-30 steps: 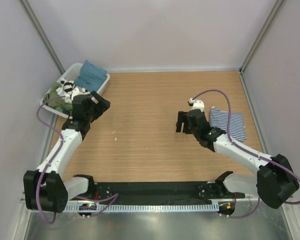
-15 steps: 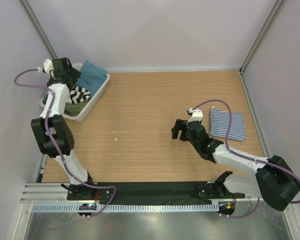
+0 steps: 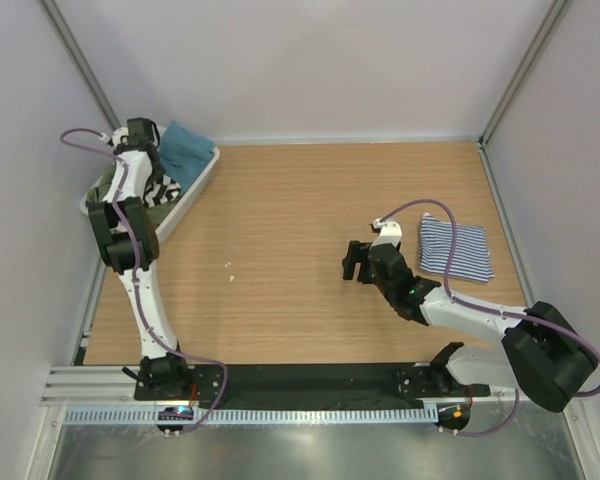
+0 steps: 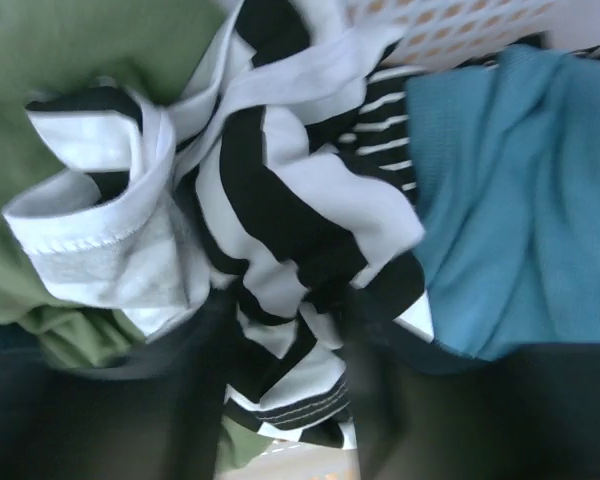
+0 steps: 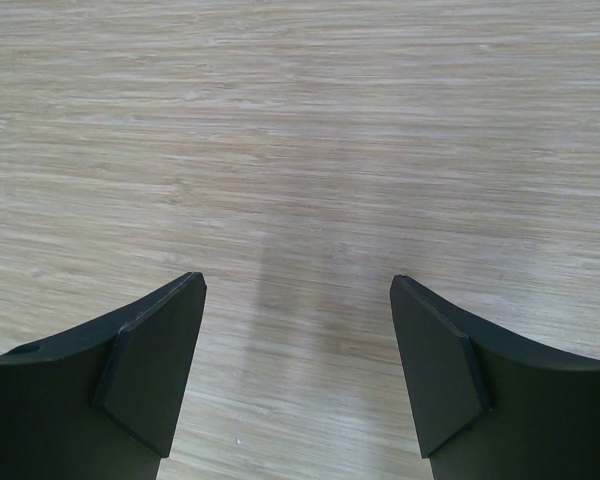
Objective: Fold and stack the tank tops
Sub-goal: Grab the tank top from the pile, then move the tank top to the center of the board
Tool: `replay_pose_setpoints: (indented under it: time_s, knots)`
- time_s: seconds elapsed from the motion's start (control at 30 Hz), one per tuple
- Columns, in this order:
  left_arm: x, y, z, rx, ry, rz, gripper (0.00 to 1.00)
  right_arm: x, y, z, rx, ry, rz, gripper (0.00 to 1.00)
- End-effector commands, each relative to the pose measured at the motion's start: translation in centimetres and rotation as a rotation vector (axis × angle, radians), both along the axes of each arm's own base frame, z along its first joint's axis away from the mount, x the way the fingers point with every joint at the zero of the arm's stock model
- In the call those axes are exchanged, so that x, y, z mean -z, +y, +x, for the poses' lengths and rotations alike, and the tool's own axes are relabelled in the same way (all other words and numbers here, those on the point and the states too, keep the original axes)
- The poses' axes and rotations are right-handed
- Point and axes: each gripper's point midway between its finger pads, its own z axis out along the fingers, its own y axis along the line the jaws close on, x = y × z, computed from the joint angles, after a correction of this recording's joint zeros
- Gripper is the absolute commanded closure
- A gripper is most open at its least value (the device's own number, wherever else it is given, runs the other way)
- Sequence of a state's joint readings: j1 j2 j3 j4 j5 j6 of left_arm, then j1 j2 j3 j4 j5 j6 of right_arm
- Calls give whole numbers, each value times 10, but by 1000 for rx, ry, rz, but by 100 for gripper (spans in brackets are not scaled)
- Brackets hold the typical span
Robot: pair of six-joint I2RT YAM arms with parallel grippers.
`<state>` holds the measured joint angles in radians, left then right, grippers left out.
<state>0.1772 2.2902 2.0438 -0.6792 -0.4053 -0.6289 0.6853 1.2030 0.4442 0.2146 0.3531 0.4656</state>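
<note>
The broad black-and-white striped tank top (image 4: pixel 280 200) lies crumpled in the white basket (image 3: pixel 195 185), where it also shows as a striped patch (image 3: pixel 160 188). My left gripper (image 4: pixel 280 400) reaches down into the basket (image 4: pixel 430 25). Its blurred dark fingers (image 4: pixel 170 400) stand apart on either side of a bunch of that striped cloth. From above, the left gripper (image 3: pixel 147 160) is over the basket's middle. The thin navy-and-white striped tank top (image 3: pixel 457 248) lies folded at the right. My right gripper (image 3: pixel 353 262) hovers open left of it, over bare wood (image 5: pixel 300 120), with nothing between its fingers (image 5: pixel 295 370).
A teal cloth (image 3: pixel 185 150) and a green garment (image 3: pixel 105 190) share the basket with the striped top. In the left wrist view the teal cloth (image 4: pixel 520 200) lies right of the stripes and the green garment (image 4: pixel 60 60) left. Side walls close in the table.
My left arm swung from the table up over the basket and lowered into it, its fingers narrowing around the striped cloth. The right gripper drifted slightly left and stayed open.
</note>
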Motion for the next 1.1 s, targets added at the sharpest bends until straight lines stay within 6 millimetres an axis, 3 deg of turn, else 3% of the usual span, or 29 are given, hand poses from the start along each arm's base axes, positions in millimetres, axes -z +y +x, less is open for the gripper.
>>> replay_pose_setpoints:
  time_s: [0.0,0.03,0.07,0.17,0.2,0.23,0.27,0.3,0.33,0.4,0.43,0.5,0.53,0.63,0.67,0.73,0.77,0.83,0.9,1.0,1.07]
  knots:
    - [-11,9,-7,17,48,51,68,-16,5,14,31,-60,32,19]
    - [-14,8,-6,20,41,51,79,-15,6,14,31,-56,29,19]
    - [-20,7,-3,24,19,50,98,-12,6,14,31,-50,23,19]
    - [-61,4,-2,24,-86,55,100,-12,7,16,33,-48,17,19]
    - [-62,1,-9,20,-92,52,100,-10,6,17,38,-44,11,19]
    - [-101,-2,-15,12,-179,70,100,-9,6,17,38,-43,9,19]
    - [-123,-8,-10,8,-278,74,100,-8,6,17,40,-40,7,19]
    - [-133,-13,-16,2,-323,72,100,-7,6,18,41,-40,5,19]
    - [-156,-21,-36,0,-388,63,100,-6,6,18,39,-35,1,19]
    - [-183,-35,-45,-26,-552,8,100,-3,7,18,38,-30,-6,19]
    - [-195,-46,-67,-20,-610,-30,100,-3,7,18,40,-30,-6,19]
    - [-234,-73,-82,39,-765,-135,100,-3,7,18,39,-32,-10,19]
    - [-267,-90,-108,76,-853,-143,100,-3,6,19,43,-34,-12,19]
    - [-314,-122,-148,161,-989,-183,100,-4,5,19,47,-39,-15,19]
    - [-349,-135,-175,226,-1079,-216,100,-5,4,19,50,-40,-15,19]
    - [-384,-151,-207,304,-1170,-260,100,-7,3,18,54,-49,-11,20]
    - [-417,-174,-240,408,-1250,-302,100,-9,2,19,59,-55,-12,19]
    - [-434,-193,-269,484,-1280,-375,100,-15,-2,19,72,-77,-3,19]
    - [-458,-215,-311,616,-1326,-464,100,-17,-6,18,87,-88,-5,19]
    - [-451,-239,-338,727,-1290,-604,100,-23,-11,16,104,-112,9,19]
    - [-431,-248,-335,747,-1233,-667,100,-27,-15,15,117,-130,18,20]
